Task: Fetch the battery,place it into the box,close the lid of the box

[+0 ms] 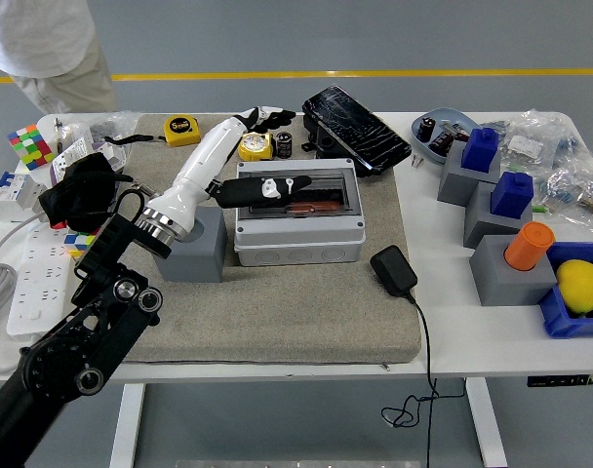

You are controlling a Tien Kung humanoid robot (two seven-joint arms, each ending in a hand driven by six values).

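The grey box (298,240) sits on the grey mat (277,312) with its dark see-through lid (311,191) down flat. An orange battery (306,207) shows dimly through the lid. My left hand (253,156) is white, raised over the box's back left corner, fingers spread and holding nothing. Its thumb (267,187) lies over the lid's left end. Its fingertips (269,116) point to the right. A small black cylindrical cell (285,144) stands behind the box. My right arm is not in view.
A grey block (197,252) stands left of the box, under my wrist. Two yellow tape measures (182,129) and a cracked black slab (357,128) lie behind the box. A black charger (394,271) lies to its right. A person (43,49) stands at the far left.
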